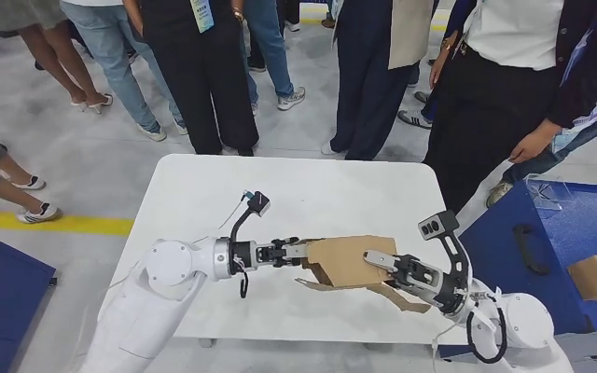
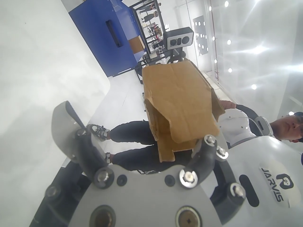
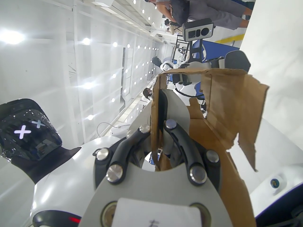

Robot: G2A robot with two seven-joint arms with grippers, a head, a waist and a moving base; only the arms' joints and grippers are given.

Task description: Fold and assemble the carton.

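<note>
The right tool (image 3: 156,106), grey metal with black links, is clamped on one wall of the brown cardboard carton (image 3: 227,100), with one finger inside the box and one outside. The left tool (image 2: 136,126) has its two fingers wide apart with nothing between them, and one of its fingers (image 2: 208,146) is just beside a hanging flap. Seen from the top, the left tool (image 1: 297,252) is at one end of the carton (image 1: 343,254) and the right tool (image 1: 381,261) is at the other. The carton sits between the two arms over the near part of the flat white desk (image 1: 308,186), and it looks lifted off it. It is opened up into a box shape, but the loose flaps (image 1: 403,300) hang down and are not folded in yet. So the job looks to be at the flap step. Next, I think the left tool has to push its end flap inward while the right one holds the box steady, or the thin card could bend or slip
</note>
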